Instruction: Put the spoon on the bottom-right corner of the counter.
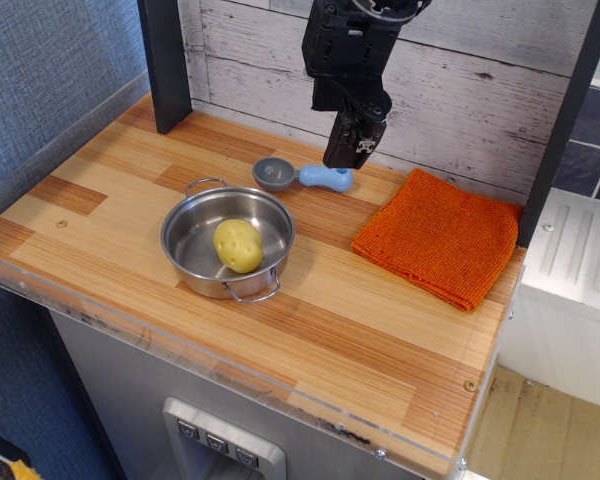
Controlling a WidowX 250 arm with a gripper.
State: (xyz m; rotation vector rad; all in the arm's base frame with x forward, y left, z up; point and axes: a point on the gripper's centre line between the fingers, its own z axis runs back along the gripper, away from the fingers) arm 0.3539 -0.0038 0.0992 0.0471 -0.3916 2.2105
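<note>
The spoon [302,176] lies flat on the counter [380,320] near the back wall, grey bowl to the left, light-blue handle to the right. My gripper [348,152] hangs just above the handle's right end. Its dark fingers point down and look close together, with nothing held. I cannot tell if they touch the spoon.
A steel two-handled pot [192,235] with a yellow potato-like object [239,245] stands in front of the spoon. An orange knitted cloth [442,236] lies at the right. A dark post [166,62] stands at the back left. The clear edge strip [220,370] runs along the front.
</note>
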